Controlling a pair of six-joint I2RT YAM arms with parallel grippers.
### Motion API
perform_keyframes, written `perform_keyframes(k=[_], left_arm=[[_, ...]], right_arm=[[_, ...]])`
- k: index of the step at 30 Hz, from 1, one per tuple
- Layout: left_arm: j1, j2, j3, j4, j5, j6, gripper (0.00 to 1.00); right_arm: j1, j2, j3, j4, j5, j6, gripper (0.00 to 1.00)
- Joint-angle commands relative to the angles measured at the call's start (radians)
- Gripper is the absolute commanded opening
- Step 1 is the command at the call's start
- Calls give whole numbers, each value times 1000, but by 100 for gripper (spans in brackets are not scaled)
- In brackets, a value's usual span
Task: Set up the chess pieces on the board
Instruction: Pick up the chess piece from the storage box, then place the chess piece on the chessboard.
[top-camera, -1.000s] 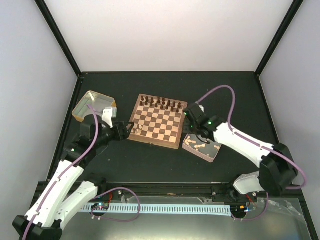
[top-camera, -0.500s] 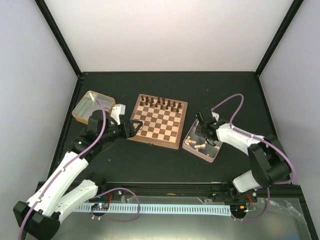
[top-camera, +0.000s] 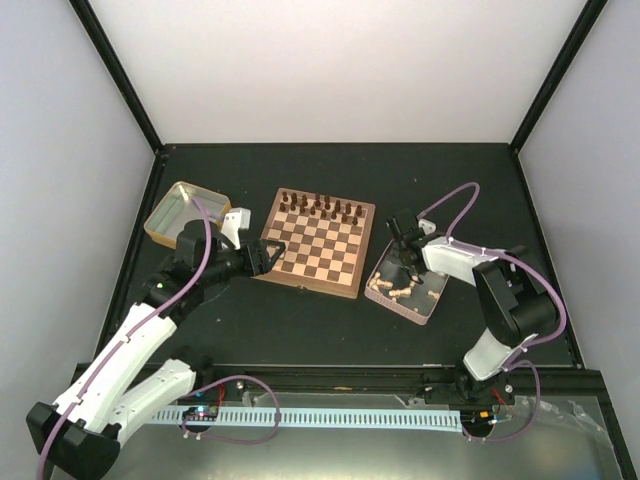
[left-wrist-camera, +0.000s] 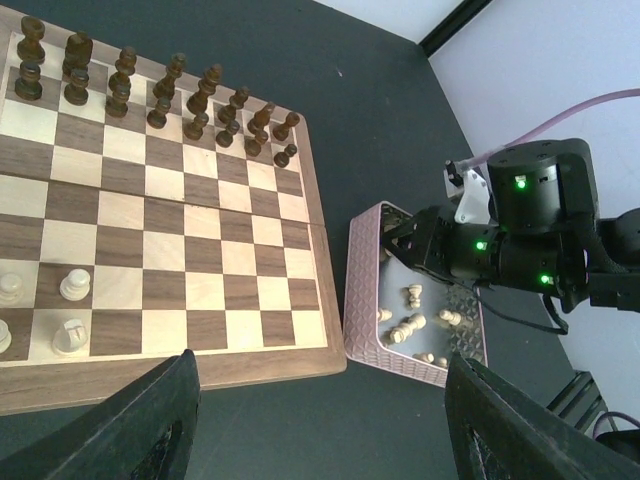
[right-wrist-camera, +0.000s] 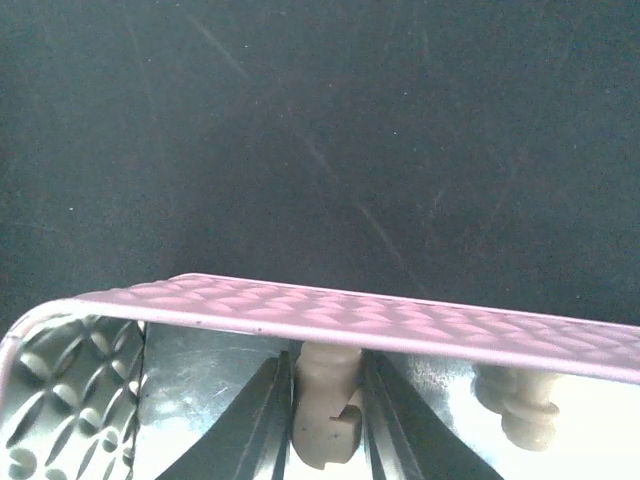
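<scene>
Between right tool (right-wrist-camera: 322, 405) fingers, only its wrist view shows a tan piece (right-wrist-camera: 325, 405).

One board (top-camera: 316, 243), two tins (top-camera: 180, 206), two arms (top-camera: 135, 335).

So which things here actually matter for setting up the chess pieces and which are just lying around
For the job:
light chess pieces in the pink tin
board
right gripper, fingers either side of a light piece
left gripper, open by the board

Just lying about:
gold tin
dark chess pieces, already set up
</scene>
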Motion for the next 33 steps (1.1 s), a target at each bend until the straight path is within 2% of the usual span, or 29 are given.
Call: perform_keyframes(k=[1,6,10,16,22,26,33], left_arm=[[-4,3,44,22,8,-8,69],[-4,3,39,29,17,-17,69],[-4,5,40,45,58,-28,69],[-8,52,25,132,226,-82,72],[-25,146,25,214,395,-171,76],[-51,196,34,231,461,-210,77],[-55,204,26,183,391,-232,75]], right_arm=[[-7,1,10,22,31,-2,17],[-7,-52,-9,17,15,-58,11],[-5,-154,-46,24,-80,-142,10],[26,-352,-137,133,-427,-299,10],[179,-436,-131,311,-702,-469,11],[277,-403,-61,327,-745,-550,11],[359,-369,17,322,-769,-635,12]])
